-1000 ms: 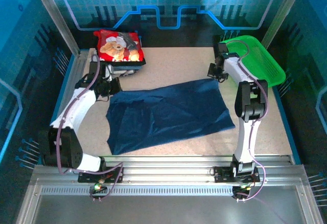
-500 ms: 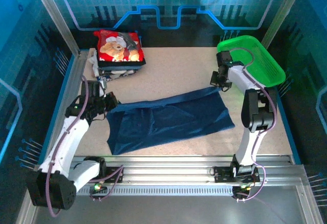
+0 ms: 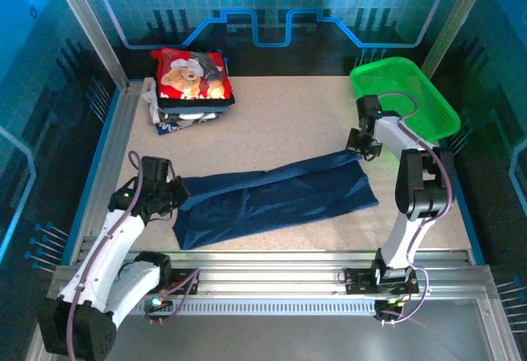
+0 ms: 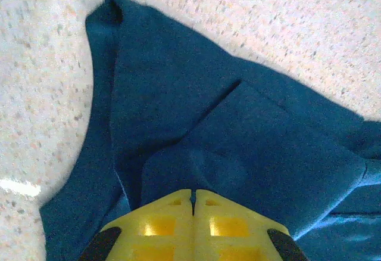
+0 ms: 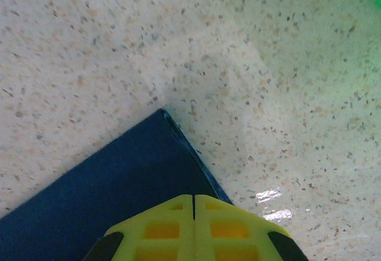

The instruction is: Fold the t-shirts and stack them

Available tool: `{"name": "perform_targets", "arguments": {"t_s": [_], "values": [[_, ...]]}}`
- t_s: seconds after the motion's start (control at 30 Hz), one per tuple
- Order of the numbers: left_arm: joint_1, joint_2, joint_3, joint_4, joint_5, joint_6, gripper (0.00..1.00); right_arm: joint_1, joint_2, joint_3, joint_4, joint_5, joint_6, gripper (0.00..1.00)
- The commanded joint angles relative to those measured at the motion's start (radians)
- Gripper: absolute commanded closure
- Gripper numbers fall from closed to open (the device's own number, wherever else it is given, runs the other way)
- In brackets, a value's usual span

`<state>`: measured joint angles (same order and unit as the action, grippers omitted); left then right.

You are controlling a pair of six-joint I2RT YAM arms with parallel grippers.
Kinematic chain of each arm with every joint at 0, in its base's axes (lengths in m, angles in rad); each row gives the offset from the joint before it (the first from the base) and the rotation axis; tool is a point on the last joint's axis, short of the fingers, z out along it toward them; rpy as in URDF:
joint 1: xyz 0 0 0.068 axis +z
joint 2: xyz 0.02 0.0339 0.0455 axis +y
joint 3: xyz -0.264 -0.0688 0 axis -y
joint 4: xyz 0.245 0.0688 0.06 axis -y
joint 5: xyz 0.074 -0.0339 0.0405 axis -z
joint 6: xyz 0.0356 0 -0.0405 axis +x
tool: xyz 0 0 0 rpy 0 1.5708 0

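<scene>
top external: navy t-shirt [image 3: 276, 196] half doubled, mid tabletop [image 3: 280, 122]; left gripper [image 3: 174, 194] and right gripper [image 3: 360, 147] each pinch a far corner; uneven travel would skew the fold | left wrist: jaws pressed together on bunched cloth; wrinkles may get trapped | right wrist: jaws clamp the very corner; thin hold could slip
</scene>
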<state>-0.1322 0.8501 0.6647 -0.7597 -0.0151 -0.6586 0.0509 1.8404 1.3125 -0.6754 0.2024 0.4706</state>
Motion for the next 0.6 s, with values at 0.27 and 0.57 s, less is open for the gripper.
{"name": "perform_targets", "arguments": {"t_s": [0.27, 0.57], "values": [[-0.085, -0.014, -0.110, -0.048, -0.086, -0.155, 1.00, -0.015, -0.019, -0.076, 0.016, 0.029, 0.014, 1.00], [-0.127, -0.017, -0.180, -0.049, -0.079, -0.215, 1.00, -0.017, 0.005, -0.100, 0.022, 0.051, 0.016, 1.00]]}}
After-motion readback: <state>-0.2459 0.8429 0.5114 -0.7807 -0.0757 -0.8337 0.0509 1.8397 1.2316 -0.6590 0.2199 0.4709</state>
